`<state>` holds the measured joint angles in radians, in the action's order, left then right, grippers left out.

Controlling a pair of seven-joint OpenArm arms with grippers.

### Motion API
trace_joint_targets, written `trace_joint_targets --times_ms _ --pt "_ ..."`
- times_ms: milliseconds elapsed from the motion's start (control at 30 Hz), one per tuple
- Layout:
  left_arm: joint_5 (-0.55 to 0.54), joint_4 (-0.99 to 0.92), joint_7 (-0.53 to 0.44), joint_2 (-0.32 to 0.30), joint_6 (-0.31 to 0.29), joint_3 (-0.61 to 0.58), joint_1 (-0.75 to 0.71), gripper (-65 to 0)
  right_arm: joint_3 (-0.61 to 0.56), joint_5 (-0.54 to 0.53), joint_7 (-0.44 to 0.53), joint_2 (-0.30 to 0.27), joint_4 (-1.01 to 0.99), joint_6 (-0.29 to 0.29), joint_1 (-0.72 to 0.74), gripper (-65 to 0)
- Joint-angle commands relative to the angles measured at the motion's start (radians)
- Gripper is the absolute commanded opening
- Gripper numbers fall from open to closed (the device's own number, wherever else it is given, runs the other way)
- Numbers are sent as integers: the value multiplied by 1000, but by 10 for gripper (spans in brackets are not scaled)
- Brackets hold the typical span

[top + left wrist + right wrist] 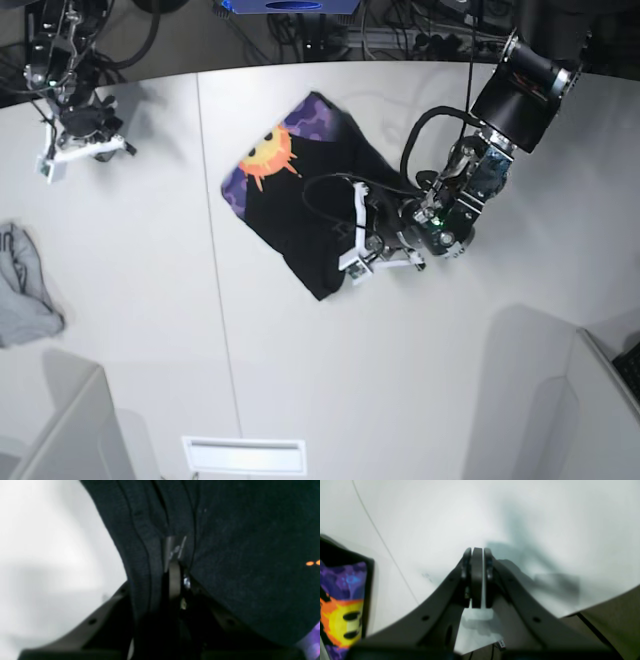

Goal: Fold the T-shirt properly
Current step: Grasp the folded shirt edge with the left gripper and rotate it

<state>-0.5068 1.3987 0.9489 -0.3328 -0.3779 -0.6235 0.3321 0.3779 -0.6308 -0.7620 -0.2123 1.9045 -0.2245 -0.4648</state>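
Fabric bunches between the fingers of my left tool (175,555), which is clamped on a dark hem of the T-shirt (310,215); in the left wrist view the stitched edges run in ridges on either side of the pinched fold. From the base view, the T-shirt lies partly folded near the middle of the white counter (150,300), a black slab set at an angle with its orange-yellow sun print (268,155) on the purple band facing up at the far end. My left tool grips the shirt along its near right edge, low over the cloth, with the arm's cables looping across the black fabric.

My right tool (477,555) hangs well apart from the shirt at the far corner of the counter on the base view's left, fingers pressed together and holding nothing. Its wrist view shows bare counter beneath it, and the shirt's sun print and purple band at the left edge of that picture. A thin seam (212,250) runs across the counter past the shirt's edge.

A small light grey cloth (25,290) sits crumpled at the counter's edge on the base view's left, far from both tools and from the shirt.
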Motion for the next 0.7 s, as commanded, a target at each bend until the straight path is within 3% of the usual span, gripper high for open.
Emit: trace_joint_targets --times_ms 0,167,400,567,667 --pt "6 11 18 -16 -7 -49 31 -650 23 -7 14 4 19 7 -2 -650" --pt "6 6 15 -39 -7 -235 135 -650 79 -7 14 32 19 7 -16 -650" --pt "6 8 9 -33 -8 -365 252 -650 79 -7 14 35 19 7 -18 -650" --pt "6 -11 -123 -33 -8 -520 338 -650 112 -5 14 75 19 7 -16 -650" --pt "6 -35 -155 -29 -8 -576 373 -650 134 -5 14 96 19 7 -16 -650"
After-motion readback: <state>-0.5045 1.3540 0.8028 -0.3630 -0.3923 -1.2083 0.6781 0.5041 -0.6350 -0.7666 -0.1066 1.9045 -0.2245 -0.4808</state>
